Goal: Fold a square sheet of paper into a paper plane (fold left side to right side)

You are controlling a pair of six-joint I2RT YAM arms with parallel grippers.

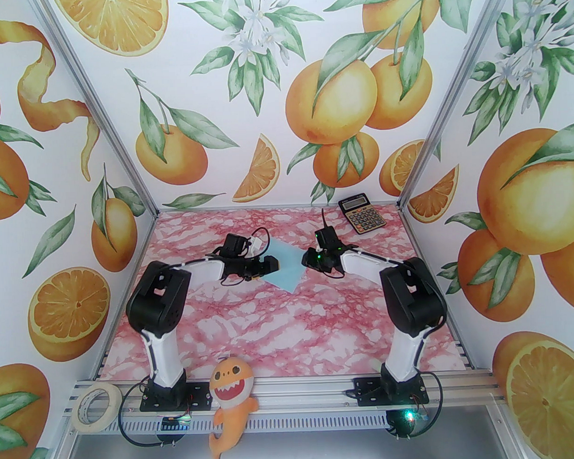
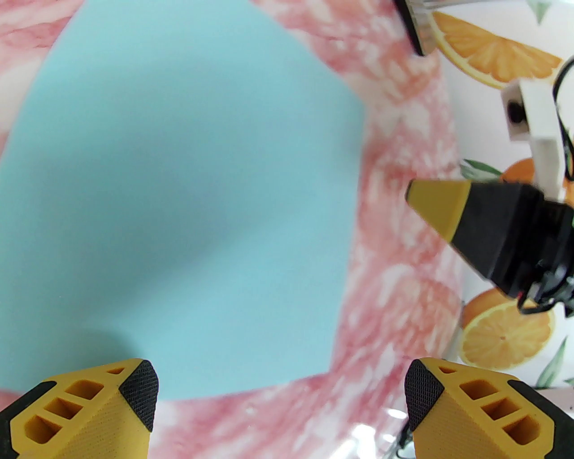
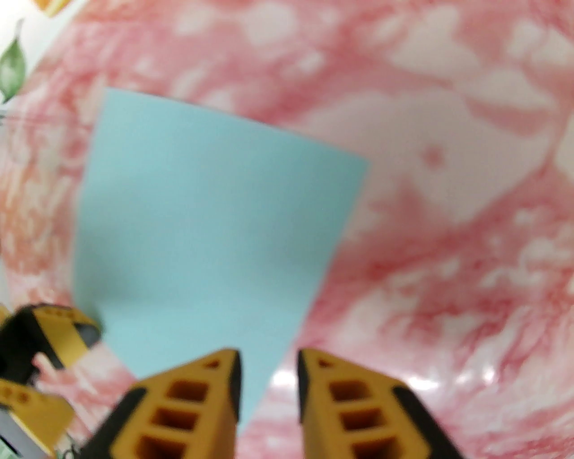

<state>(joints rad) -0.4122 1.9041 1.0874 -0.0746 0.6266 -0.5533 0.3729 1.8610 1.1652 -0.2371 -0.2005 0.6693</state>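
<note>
Yellow fingertips of the left gripper (image 2: 280,390) sit closest to the left wrist lens, spread wide with nothing between them. One tip hangs over the near edge of the square sheet of paper (image 2: 179,201), the other over bare table. The sheet lies flat and unfolded on the pink marbled table (image 1: 271,327), with no crease that I can make out. From above it reads as a diamond, one corner aimed at each arm and one at the back wall, so neither diagonal is the longer. It stretches away from the left gripper toward the right gripper (image 2: 437,201), which hangs low just past the sheet's far corner. In the right wrist view the right gripper (image 3: 269,376) has its jaws parted by only a narrow gap. Glossy table shows through that gap and nothing is pinched; the sheet's nearest corner runs under one finger. Both arms are close, but the left one is already over its side of the sheet. Since the fold goes left to right, I judge the left gripper better placed to lift that side and carry it across. Well apart, a calculator (image 1: 362,215) rests at the far right of the table.
</note>
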